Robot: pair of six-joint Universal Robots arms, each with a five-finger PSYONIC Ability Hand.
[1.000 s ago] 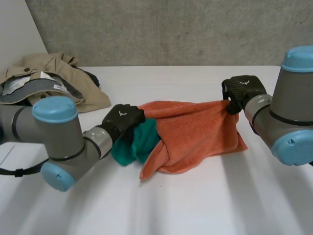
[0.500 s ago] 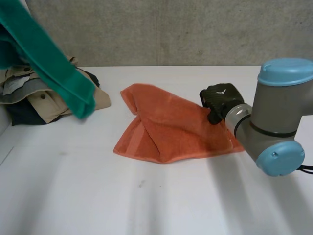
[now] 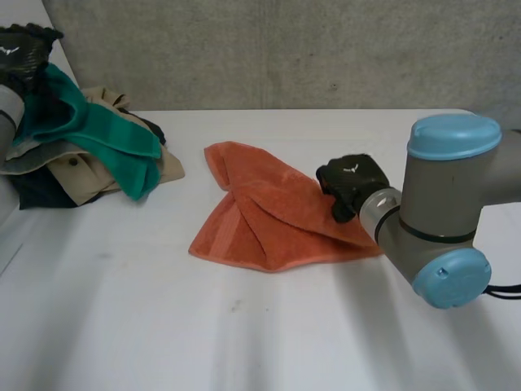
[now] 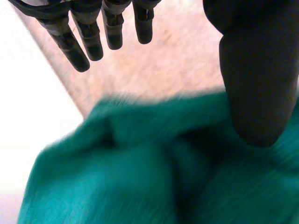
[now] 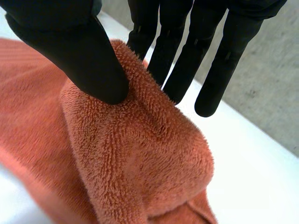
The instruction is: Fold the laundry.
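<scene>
The right hand (image 3: 350, 181) pinches the orange towel (image 3: 269, 216) by its edge, in the middle of the tabletop (image 3: 244, 334). The left hand (image 3: 20, 53) is spread wide above the green cloth (image 3: 98, 134), which lies on a pile of clothes (image 3: 81, 164).

Orange towel (image 3: 269, 220) crumpled — green cloth (image 3: 106, 138) apart

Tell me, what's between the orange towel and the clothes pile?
Nothing: in the head view only bare white table separates the orange towel from the clothes pile.

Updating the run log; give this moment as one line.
left hand open above green cloth on clothes pile | right hand pinching orange towel | towel crumpled on table
</scene>
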